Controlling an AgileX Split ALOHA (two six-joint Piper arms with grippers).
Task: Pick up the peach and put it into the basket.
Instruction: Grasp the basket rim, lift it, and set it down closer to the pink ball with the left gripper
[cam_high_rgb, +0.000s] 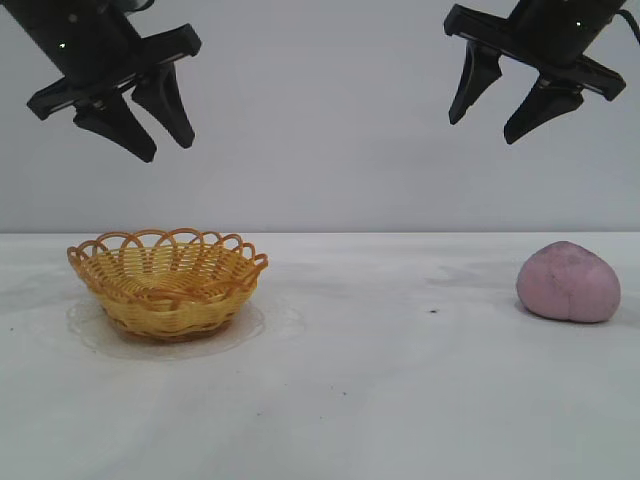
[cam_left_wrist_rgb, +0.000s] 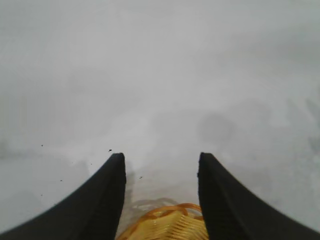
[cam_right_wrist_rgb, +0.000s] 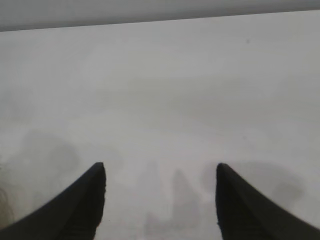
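Two black hands are seen hanging high over a white tabletop (cam_high_rgb: 380, 400), which fills the lower half of the exterior view and meets a pale grey wall behind it. The tabletop is marked with a few small dark specks, one near the centre right.

At the upper left of the exterior view the left hand (cam_high_rgb: 168, 142) is held well above the wicker basket (cam_high_rgb: 167, 281), its two tapered fingers spread apart with nothing between them. In the left wrist view the same fingers (cam_left_wrist_rgb: 105, 200) are shown parted, and a part of the basket's orange looped rim (cam_left_wrist_rgb: 167, 212) is seen between them at the bottom edge of the frame.

At the upper right the right hand (cam_high_rgb: 484, 130) is likewise raised, released and empty, with its fingers angled downward. In the right wrist view only bare tabletop and faint shadows are seen between the parted fingers (cam_right_wrist_rgb: 85, 205).

The basket, yellow with an orange scalloped rim, is seated at the left of the tabletop on what seems to be a clear round mat or dish (cam_high_rgb: 255, 325); nothing is seen above its rim.

The peach (cam_high_rgb: 568, 282), pale pink-mauve with a shallow crease, is found lying on the tabletop at the far right of the frame, well apart from the basket and below the right hand without being touched.
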